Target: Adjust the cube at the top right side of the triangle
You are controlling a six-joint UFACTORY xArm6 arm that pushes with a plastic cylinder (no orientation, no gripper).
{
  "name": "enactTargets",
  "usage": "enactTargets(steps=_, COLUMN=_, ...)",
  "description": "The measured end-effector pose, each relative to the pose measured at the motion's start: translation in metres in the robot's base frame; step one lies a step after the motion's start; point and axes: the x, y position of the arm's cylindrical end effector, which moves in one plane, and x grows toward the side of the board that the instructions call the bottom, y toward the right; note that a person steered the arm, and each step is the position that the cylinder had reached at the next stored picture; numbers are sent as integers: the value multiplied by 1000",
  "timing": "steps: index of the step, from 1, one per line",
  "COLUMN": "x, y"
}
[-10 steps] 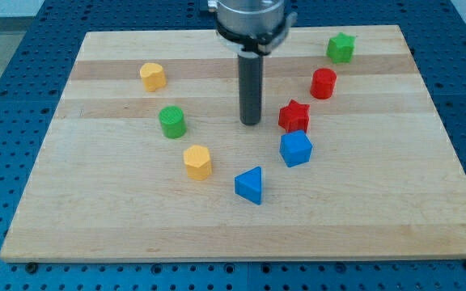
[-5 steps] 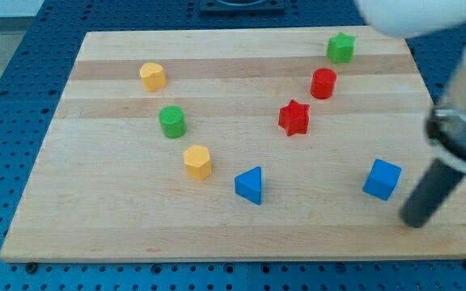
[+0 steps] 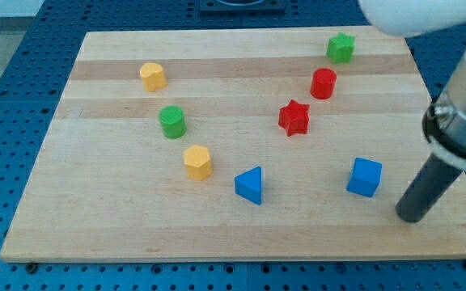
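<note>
My tip point(image 3: 413, 217), a bare rod with no claw, rests just beside the blue cube point(image 3: 365, 177) at its four o'clock, well right of the blue triangle point(image 3: 250, 185).

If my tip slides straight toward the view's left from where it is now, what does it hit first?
Probably the blue cube, just left of my tip and slightly higher in view. Depth is unclear, so it might only clip the cube's near edge or pass below it.
</note>
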Motion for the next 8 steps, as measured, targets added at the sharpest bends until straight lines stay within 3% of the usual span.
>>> enactTargets(steps=3, x=-44, y=-33)
enactTargets(steps=6, x=-33, y=-106)
enactTargets(steps=8, x=-31, y=-119)
